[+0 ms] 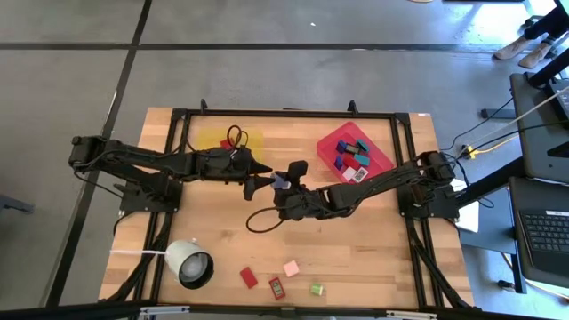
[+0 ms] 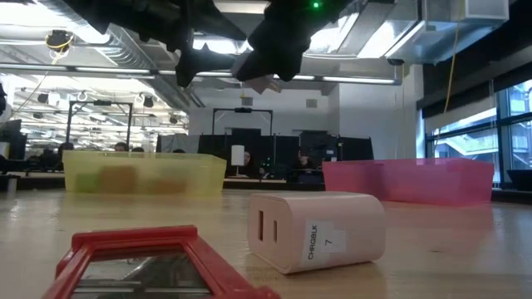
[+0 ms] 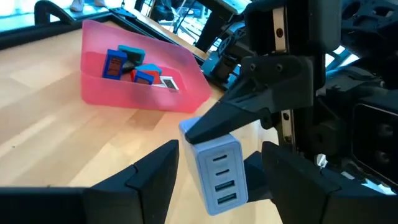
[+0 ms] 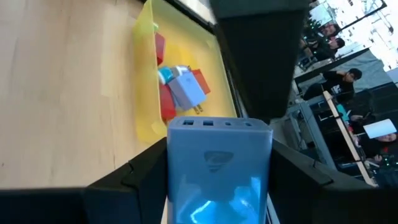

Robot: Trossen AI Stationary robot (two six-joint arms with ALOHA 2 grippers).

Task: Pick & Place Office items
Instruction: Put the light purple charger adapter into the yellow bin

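Above the wooden counter [image 1: 356, 222], the right gripper [image 1: 283, 183] clamps a lilac charger block [image 3: 217, 171] upright, between the left gripper's [image 1: 258, 184] spread fingers.

Mid tabletop [image 1: 356, 240] open below both arms. Left gripper [image 1: 258, 182] and right gripper [image 1: 286, 178], holding a lilac charger [image 3: 217, 171], nearly meet at centre and block that lane. Yellow tray [image 1: 206, 140] and red tray [image 1: 378, 151] occupy the far side; white lamp-like object [image 1: 189, 264] and loose blocks [image 1: 277, 284] crowd the near edge.
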